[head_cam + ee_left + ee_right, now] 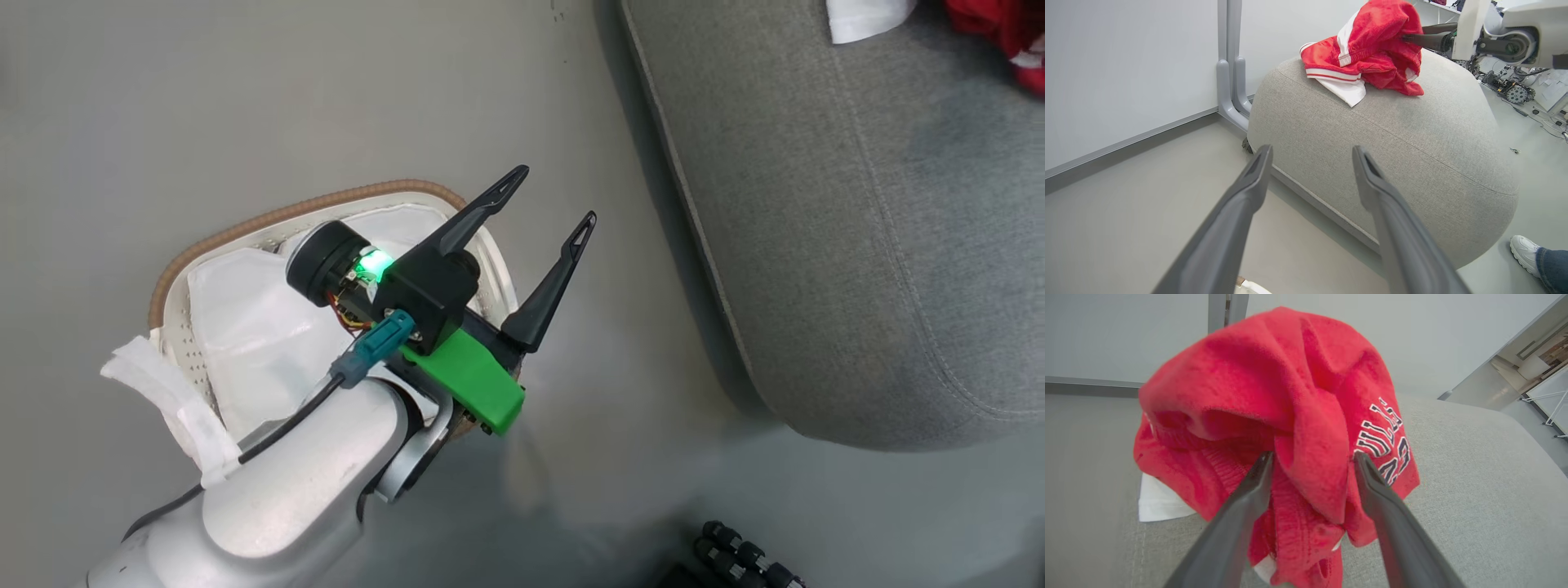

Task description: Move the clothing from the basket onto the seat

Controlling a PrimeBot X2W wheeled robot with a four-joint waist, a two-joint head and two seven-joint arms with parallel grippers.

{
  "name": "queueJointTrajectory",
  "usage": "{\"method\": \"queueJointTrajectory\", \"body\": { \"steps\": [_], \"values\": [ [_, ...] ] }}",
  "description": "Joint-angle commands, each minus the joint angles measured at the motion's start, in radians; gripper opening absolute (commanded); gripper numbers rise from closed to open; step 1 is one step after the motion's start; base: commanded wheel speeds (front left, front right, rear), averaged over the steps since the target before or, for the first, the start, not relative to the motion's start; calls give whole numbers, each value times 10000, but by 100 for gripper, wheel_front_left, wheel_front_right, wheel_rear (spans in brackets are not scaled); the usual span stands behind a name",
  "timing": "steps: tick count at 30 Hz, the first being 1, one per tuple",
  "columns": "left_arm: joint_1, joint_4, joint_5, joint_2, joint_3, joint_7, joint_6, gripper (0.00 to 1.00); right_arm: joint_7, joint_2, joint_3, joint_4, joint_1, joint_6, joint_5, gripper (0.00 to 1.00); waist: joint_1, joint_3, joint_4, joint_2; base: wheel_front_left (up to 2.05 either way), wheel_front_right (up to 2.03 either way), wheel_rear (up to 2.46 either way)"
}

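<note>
The red Bulls garment (1290, 396) sits heaped on the grey seat (1474, 490), frame centre; right gripper (1313, 455) jaws stand wide around a fold, probably releasing. Left gripper (556, 195) jaws gape above the basket (269, 219).

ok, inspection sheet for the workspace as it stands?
Surface: grey floor; the seat stands on it.
Job's things: clothing lies on the seat top; basket on the floor beside the seat, white liner in it.
Clutter: dark ribbed object at the head view's bottom edge, cannot tell what.
Grippers: left gripper open, over the basket's edge; right gripper open, a clothing fold between its fingers.
Cables: black cable along the left forearm; cables and parts on the floor past the seat.
Surroundings: white wall, grey post, a person's shoe.
</note>
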Motion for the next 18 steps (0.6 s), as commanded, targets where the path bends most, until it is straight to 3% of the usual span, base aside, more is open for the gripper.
{"method": "queueJointTrajectory", "body": {
  "steps": [1,11,18],
  "values": [
    [164,62,-63,12,22,-80,10,100,-123,-109,49,-185,296,-14,174,100,-1,-472,-358,0,0,0,0],
    [667,778,-699,-307,289,-734,-94,100,-102,-723,68,-1762,1453,-14,431,100,-1,-1738,-219,0,0,0,0],
    [1057,1562,-1201,-682,753,-1292,-144,100,-56,-273,-584,-2373,1948,-13,37,100,-1,-2622,622,0,0,0,0]
  ]
}}
